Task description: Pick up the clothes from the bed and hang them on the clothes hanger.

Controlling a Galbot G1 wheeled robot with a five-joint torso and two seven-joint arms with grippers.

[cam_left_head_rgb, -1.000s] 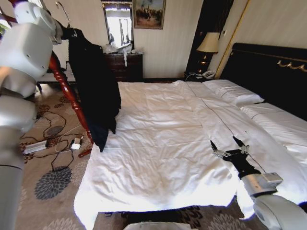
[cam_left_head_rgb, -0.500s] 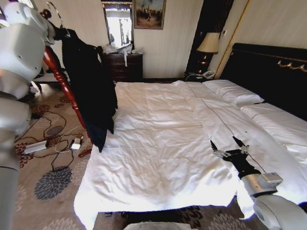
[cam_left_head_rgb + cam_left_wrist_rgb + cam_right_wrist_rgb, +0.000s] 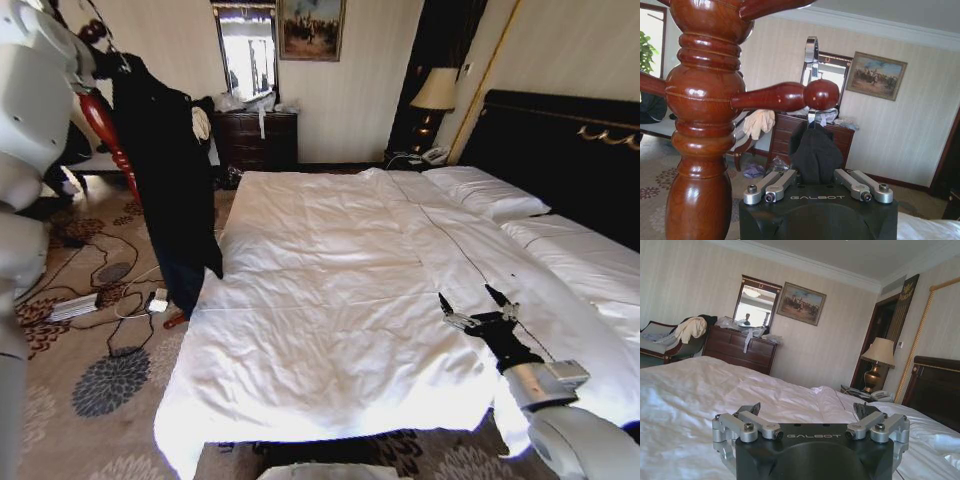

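Cloth hangs free now: the black jacket (image 3: 165,190) dangles full length beside the bed (image 3: 330,300), one lower corner still over the bed's edge, its hem near the carpet. It is carried on the hanger, whose silver hook (image 3: 811,55) rises just behind the knobbed peg (image 3: 790,96) of a red wooden coat stand (image 3: 705,130). From the left wrist view the hook looks higher than the peg's ball end, so I judge the arm is lining it up to drop over the peg; whether wire and wood touch I cannot tell.

The left end effector (image 3: 817,187) sits just below the bunched collar of the jacket, its fingers (image 3: 774,186) nearly closed on something. What they pinch is hidden behind the black housing. The hanger's shoulders are buried under the garment, and in the head view the upper left arm blocks the top of the stand.

The right end effector (image 3: 478,307) waits low over the near right part of the bed, fingers wide apart and holding nothing, clear of the hanging work.

A cream garment (image 3: 689,329) lies over a far chair, not part of this job.
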